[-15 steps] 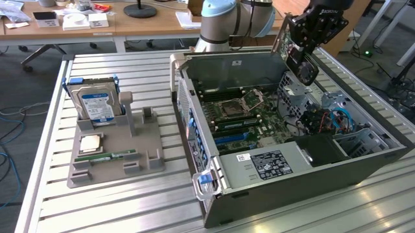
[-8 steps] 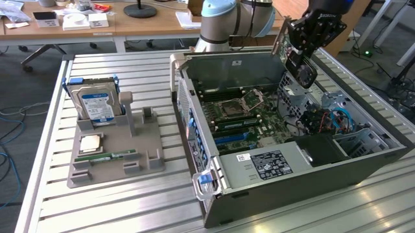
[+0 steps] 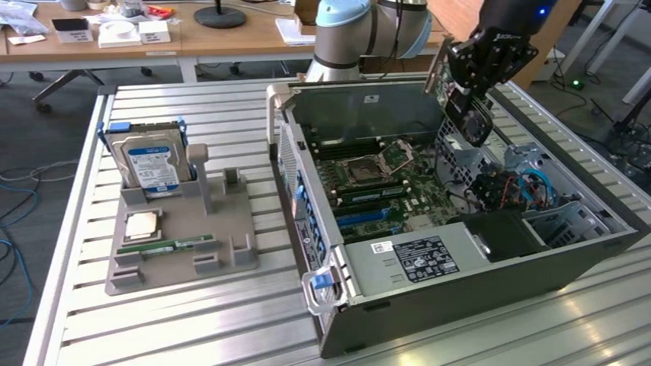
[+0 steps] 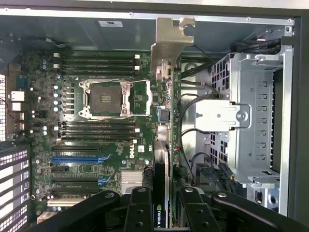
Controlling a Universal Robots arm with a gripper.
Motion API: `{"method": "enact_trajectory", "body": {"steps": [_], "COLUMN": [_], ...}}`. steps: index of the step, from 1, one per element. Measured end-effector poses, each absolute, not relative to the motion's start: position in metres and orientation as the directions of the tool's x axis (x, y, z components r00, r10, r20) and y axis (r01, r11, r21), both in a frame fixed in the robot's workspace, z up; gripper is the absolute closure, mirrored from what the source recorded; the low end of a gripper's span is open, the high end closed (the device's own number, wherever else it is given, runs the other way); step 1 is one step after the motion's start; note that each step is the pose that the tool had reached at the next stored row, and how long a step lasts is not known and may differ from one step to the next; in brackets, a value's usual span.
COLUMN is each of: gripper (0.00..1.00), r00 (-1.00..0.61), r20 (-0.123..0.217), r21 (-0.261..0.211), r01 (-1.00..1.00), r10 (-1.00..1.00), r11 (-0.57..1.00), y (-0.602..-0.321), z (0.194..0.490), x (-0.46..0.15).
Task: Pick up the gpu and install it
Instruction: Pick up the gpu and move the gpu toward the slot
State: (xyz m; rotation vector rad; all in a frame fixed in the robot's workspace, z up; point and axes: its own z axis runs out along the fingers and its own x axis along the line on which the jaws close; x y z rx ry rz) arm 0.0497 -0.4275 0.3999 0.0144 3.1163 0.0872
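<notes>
Exterior view: high and off to one side, looking down across the table (image 3: pixel 152 335) at the open case (image 3: pixel 458 297), with the whole case in frame.
Wrist view: close above the case, facing straight down past the gripper (image 4: pixel 166 195) and gpu (image 4: pixel 161 174) onto the motherboard (image 4: pixel 96 125).
Shared: the motherboard and case interior.

We see an open computer case (image 3: pixel 458 297) on the slatted table (image 3: pixel 203 320). At its nine o'clock sits a gray holder (image 3: pixel 229 229) carrying an upright hard drive (image 3: pixel 151 162), a processor (image 3: pixel 142 224) and a green memory stick (image 3: pixel 166 247).
</notes>
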Motion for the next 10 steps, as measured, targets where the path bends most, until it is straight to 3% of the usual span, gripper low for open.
{"method": "enact_trajectory", "body": {"steps": [10], "gripper": [0.74], "r00": [-1.000], "r20": [-0.025], "r21": [0.056], "r01": [0.013], "r10": [0.014], "r11": [0.998], "y": [-0.428], "z": [0.387], "x": [0.050]}}
